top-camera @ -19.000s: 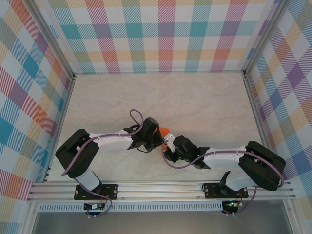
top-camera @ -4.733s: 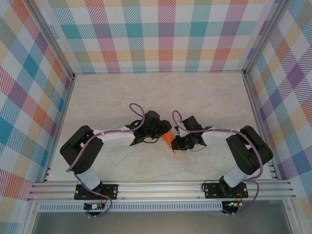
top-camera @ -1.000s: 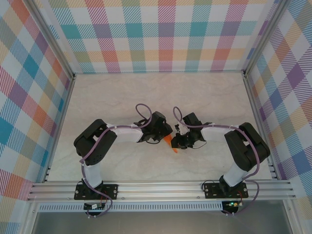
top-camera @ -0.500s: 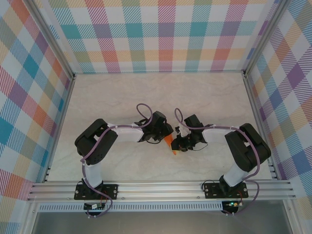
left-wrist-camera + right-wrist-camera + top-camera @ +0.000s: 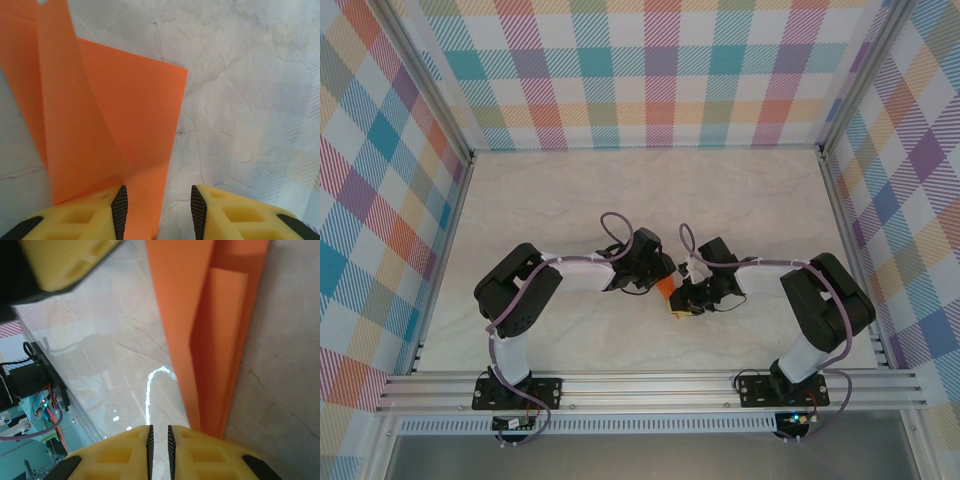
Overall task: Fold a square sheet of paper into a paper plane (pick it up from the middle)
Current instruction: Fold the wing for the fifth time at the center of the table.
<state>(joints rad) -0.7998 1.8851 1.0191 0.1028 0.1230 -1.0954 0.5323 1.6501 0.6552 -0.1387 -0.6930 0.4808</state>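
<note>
**Setting the crease: hold one side, press with the other**

The square sheet of paper [image 5: 666,290] is a small bright-orange creased wedge, not a flat square. It lies on the table [image 5: 570,200] near the middle, right between the two wrists. In the left wrist view one flap curls up off the layer beneath it instead of lying flat. In the right wrist view the layers run as long narrow bands with a sharp step between them.

The left gripper [image 5: 157,212] has its jaws apart. The edge of the sheet runs in between them, close to one pad but not pinched. The right gripper [image 5: 159,437] has its pads drawn almost together, with only a slit of table showing between them and nothing in that slit. The orange bands pass under the outer side of one of its fingers. From this angle it cannot be told whether that finger bears down on the paper or merely hangs over it.

The step in hand looks like fixing one of the folds. To do it well, the left gripper would likely need to close on the layers close to the fold line, since thin paper will slide on this smooth table. The curling flap should be laid edge to edge before any pressing, or the crease will set crooked. The right gripper's closed fingers can then serve as a blunt edge, drawn low and evenly along the crease, away from the held end. The pressure should be light, because thin paper wrinkles or tears easily. The two grippers are also very near each other, so their paths need care.
</note>
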